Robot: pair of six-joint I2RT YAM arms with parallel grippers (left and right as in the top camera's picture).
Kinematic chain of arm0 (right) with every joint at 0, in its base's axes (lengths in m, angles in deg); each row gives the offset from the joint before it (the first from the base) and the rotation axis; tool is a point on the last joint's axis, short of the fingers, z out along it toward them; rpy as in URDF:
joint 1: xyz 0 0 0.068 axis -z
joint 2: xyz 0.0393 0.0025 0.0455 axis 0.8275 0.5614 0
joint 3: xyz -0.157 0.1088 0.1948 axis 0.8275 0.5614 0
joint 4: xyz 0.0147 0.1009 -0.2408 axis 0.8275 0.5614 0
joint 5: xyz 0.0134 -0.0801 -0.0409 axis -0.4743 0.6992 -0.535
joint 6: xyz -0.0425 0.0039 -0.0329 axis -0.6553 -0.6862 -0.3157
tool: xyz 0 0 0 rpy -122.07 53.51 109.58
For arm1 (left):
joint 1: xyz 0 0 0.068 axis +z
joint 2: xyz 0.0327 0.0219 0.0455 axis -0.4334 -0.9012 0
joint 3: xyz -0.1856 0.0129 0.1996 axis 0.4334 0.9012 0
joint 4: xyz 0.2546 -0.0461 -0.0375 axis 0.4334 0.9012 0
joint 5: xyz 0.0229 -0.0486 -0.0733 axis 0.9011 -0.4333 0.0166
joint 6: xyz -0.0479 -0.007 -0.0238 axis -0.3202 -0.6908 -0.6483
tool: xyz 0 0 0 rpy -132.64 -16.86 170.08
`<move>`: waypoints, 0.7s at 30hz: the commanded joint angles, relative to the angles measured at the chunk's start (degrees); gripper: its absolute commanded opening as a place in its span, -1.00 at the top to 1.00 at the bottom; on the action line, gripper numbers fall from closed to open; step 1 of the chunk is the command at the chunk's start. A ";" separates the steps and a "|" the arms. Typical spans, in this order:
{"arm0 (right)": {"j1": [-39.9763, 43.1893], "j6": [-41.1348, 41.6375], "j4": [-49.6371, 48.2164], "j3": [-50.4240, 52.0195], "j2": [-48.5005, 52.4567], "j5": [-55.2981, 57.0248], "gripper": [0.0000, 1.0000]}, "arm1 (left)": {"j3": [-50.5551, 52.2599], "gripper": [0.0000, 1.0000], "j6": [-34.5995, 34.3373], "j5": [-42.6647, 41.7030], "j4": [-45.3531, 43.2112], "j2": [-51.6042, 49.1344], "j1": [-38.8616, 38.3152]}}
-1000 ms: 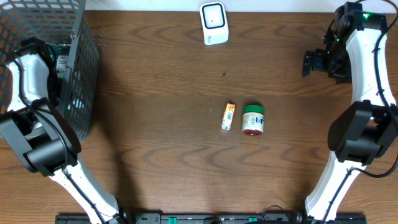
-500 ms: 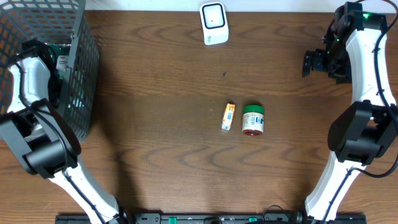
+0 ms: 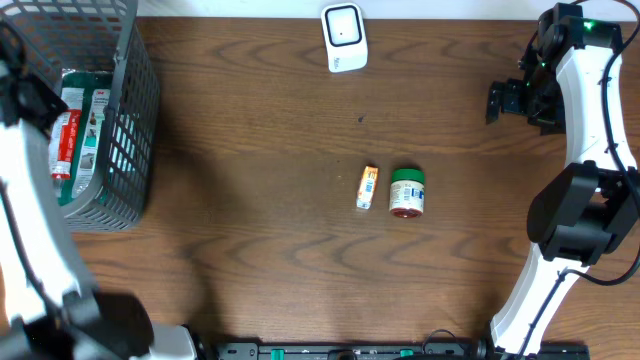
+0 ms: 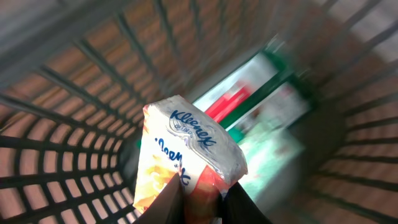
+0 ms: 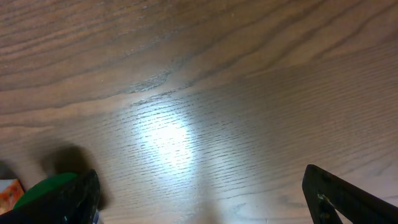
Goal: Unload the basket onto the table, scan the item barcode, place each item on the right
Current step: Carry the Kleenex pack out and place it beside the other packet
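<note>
The left pincer [image 4: 200,200] is clamped on a tissue pack [image 4: 193,146], held over the wire basket [image 4: 62,130], above a blurred red-and-green packet [image 4: 249,106]. The basket stands at ten o'clock on the table [image 3: 250,150]. The right pincer [image 3: 497,103] hovers at two o'clock, jaws wide apart and empty. The scanner [image 3: 344,38] sits at twelve. A small box [image 3: 368,187] and a green-lidded jar [image 3: 407,193] lie just beside each other near the centre.

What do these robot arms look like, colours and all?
Both arms, right arm and left arm, have smooth white shells joined by bulky black joints. Thin black cables run along the right one, with a small green light near its top. The right gripper has black, angular fingers.
</note>
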 commanded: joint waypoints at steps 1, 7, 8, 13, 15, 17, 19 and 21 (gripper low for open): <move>0.07 -0.35 0.02 -0.63 0.11 0.35 -0.99 | -1.55 0.63 -1.55 -10.62 -1.29 8.46 -0.09; 0.07 -0.35 0.02 -0.63 0.11 0.35 -0.99 | -1.55 0.63 -1.55 -38.62 -0.42 16.81 -0.37; 0.07 -0.35 0.02 -0.63 0.11 0.35 -0.99 | -1.55 0.63 -1.55 -42.56 0.15 17.33 -0.76; 0.07 -0.35 0.02 -0.63 0.11 0.35 -0.99 | -1.25 0.63 -0.94 -54.42 7.26 17.05 -6.67; 0.07 -0.35 0.00 -0.63 0.11 0.35 -0.99 | -0.26 0.63 0.85 -56.06 9.49 15.80 -10.88; 0.07 -0.35 0.02 -0.63 0.11 0.35 -0.99 | 0.94 0.63 2.03 -56.46 10.62 14.43 -14.80; 0.07 -0.35 0.02 -0.63 0.11 0.35 -0.98 | 2.10 0.63 3.39 -56.46 11.69 12.33 -19.10; 0.07 -0.35 0.02 -0.63 0.11 0.35 -0.99 | 3.21 0.63 4.35 -56.46 12.35 9.79 -23.12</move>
